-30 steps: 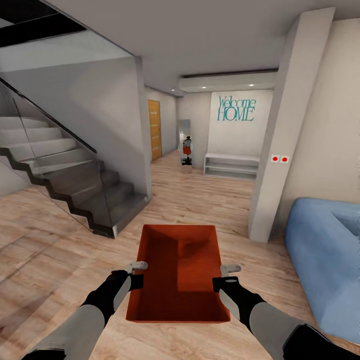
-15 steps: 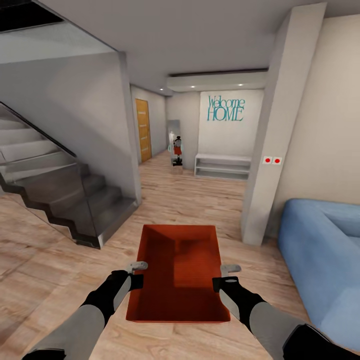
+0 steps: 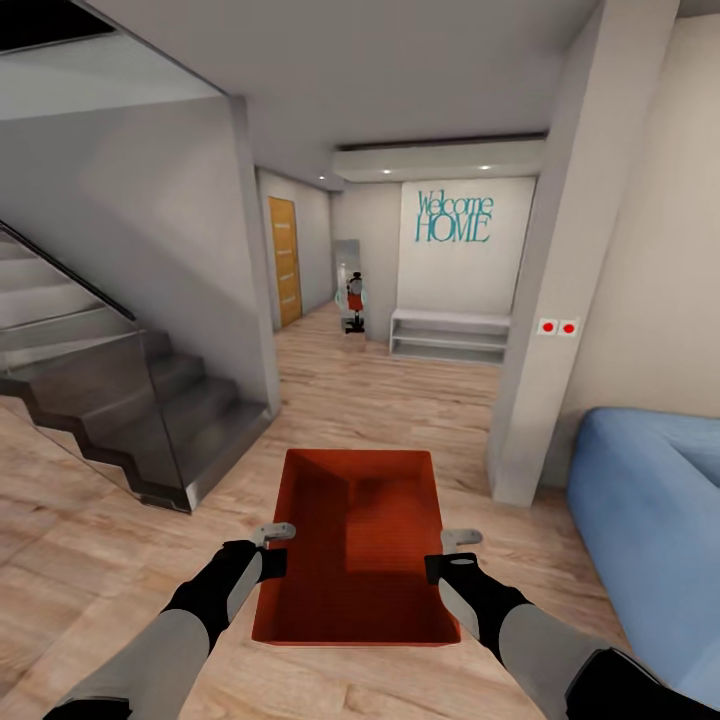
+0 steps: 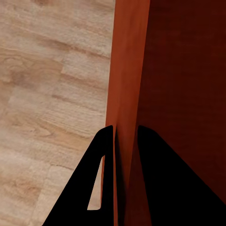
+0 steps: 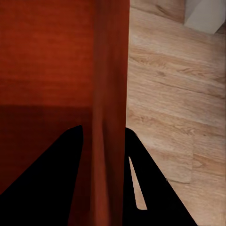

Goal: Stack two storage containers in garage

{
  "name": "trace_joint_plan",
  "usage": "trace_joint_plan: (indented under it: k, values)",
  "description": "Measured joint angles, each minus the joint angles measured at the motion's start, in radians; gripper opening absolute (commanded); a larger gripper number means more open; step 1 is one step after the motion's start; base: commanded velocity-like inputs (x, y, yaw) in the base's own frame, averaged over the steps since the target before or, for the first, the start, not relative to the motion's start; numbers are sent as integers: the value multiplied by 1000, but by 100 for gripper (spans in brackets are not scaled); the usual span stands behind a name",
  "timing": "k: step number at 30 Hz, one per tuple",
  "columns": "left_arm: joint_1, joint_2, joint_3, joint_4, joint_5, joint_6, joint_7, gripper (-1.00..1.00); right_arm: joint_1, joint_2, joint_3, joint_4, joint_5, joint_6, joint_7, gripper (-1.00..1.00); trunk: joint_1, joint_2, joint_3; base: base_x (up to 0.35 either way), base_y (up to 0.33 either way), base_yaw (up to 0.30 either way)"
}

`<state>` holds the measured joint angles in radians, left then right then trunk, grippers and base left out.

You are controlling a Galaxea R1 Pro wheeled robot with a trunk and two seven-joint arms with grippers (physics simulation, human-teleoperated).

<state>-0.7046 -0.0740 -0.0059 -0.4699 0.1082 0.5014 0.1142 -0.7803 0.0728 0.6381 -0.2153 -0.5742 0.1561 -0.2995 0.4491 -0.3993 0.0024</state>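
Observation:
One orange-red storage container (image 3: 355, 545) hangs in front of me above the light wood plank floor of the living room, empty inside. My left gripper (image 3: 272, 548) is shut on its left long wall (image 4: 123, 94), one black finger on each side of the thin wall. On the opposite side my right gripper (image 3: 450, 552) is shut on the right long wall (image 5: 110, 84) in the same way. The container sits level between both arms.
A grey staircase (image 3: 130, 400) with a glass panel rises at the left. A white pillar (image 3: 540, 330) and a blue sofa (image 3: 650, 510) stand at the right. Between them a hallway leads to a wooden door (image 3: 284, 260), a mirror (image 3: 348, 285) and a white bench (image 3: 448, 335).
The whole view has shifted: the staircase has slid left and the hallway has drawn a little closer, so I have moved. The container and both grippers keep the same hold.

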Motion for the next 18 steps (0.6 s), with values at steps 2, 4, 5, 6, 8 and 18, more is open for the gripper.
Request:
trace_joint_plan:
  k: [2,4,5,6,8,18]
  values:
    - [0,0,0,0,0,0,0,-100,0,0,0,0,0,0,0,-100,0,0,0,321,0,0]
    - [0,0,0,0,0,0,0,-100,0,0,0,0,0,0,0,-100,0,0,0,321,0,0]
    - [0,0,0,0,0,0,0,-100,0,0,0,0,0,0,0,-100,0,0,0,321,0,0]
    - [0,0,0,0,0,0,0,-100,0,0,0,0,0,0,0,-100,0,0,0,321,0,0]
    - [0,0,0,0,0,0,0,-100,0,0,0,0,0,0,0,-100,0,0,0,321,0,0]
    - [0,0,0,0,0,0,0,-100,0,0,0,0,0,0,0,-100,0,0,0,321,0,0]
